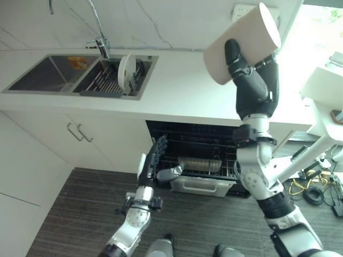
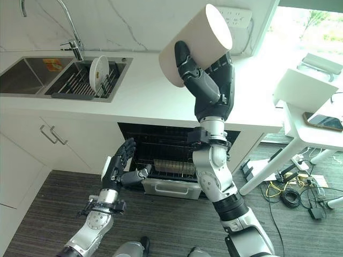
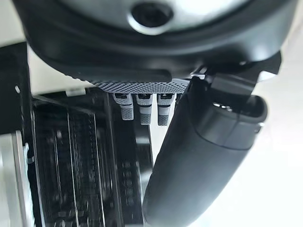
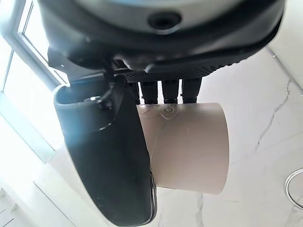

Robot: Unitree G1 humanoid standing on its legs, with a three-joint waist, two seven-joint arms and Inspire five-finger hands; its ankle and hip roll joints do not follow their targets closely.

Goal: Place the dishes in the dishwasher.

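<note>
My right hand (image 1: 252, 85) is raised high above the counter, shut on a beige cup (image 1: 244, 40) that lies tilted in its grip; the thumb presses one side and the fingers (image 4: 165, 92) wrap the other side of the cup (image 4: 189, 146). A white plate (image 1: 126, 69) stands upright in the rack inside the sink (image 1: 32, 75). Below the counter the dishwasher (image 1: 193, 147) is open with its wire rack (image 1: 201, 163) pulled out. My left hand (image 1: 153, 160) hangs low in front of the rack, fingers straight and holding nothing.
A tap (image 1: 99, 32) rises behind the sink. White cabinet doors with handles (image 1: 77, 131) are left of the dishwasher. A white table (image 2: 305, 91) with a phone (image 2: 323, 121) stands at the right, cables (image 2: 292, 195) on the floor beneath.
</note>
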